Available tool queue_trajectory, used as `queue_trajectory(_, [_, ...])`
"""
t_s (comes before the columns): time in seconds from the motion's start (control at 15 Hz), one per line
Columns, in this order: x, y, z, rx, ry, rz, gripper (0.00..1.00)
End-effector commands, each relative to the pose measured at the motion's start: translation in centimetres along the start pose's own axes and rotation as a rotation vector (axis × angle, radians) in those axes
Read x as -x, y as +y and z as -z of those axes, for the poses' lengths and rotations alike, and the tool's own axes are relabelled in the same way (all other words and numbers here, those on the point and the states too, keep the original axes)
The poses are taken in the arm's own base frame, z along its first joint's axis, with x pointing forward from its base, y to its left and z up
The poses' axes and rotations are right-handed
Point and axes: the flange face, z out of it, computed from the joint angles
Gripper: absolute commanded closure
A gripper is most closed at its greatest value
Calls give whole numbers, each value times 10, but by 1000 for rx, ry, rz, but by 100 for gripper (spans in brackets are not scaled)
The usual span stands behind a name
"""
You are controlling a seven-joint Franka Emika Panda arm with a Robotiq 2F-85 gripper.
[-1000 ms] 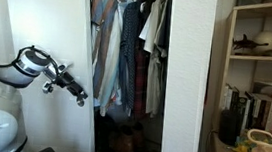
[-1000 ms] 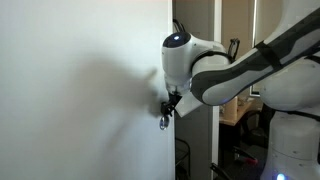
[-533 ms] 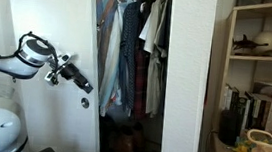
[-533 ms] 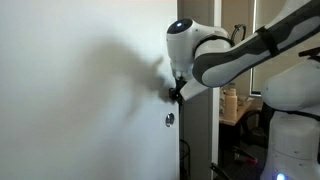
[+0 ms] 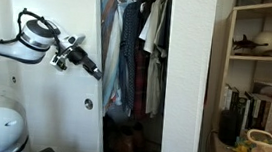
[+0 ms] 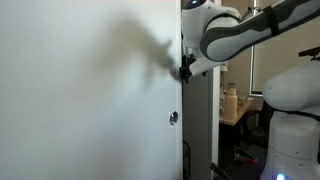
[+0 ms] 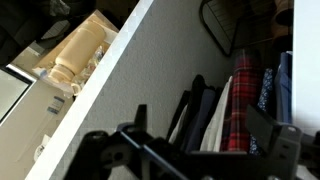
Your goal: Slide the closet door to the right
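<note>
- No contact at the door's edge: the gripper is moving up, free of the closet door, close to its right-hand edge, with the arm reaching in from the left in an exterior view.
- From the other side, the gripper is right by the vertical edge of the closet door, and the white arm bends in from the upper right.
- The finger pull is lower down the panel, below the gripper and apart from it. It shows as a small metallic dot near the edge.
- In the wrist view the dark fingers sit spread at the bottom of the frame with nothing clamped between them. The view is blurred, so take that loosely.
- The door covers the left part of the closet, and its right edge stops just at the hanging clothes.
- Shirts and a red plaid garment hang in the open gap, between the door edge and the narrow white upright strip.
- Further right is a shelf unit with books on it.
</note>
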Motion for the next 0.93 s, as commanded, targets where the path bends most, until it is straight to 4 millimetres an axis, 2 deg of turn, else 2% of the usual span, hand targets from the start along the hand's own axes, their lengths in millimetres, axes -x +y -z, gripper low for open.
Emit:
queue_trajectory(0.0, [-28, 48, 4, -97, -27, -23, 0])
queue_trajectory(0.2, [-44, 99, -1, -185, -102, -16, 0])
queue_trajectory(0.4, [-47, 152, -12, -258, -166, 16, 0])
queue_trajectory(0.67, [-29, 222, -20, -327, -239, 73, 0])
queue_trajectory(0.87, [-9, 259, -25, -382, -293, 132, 0])
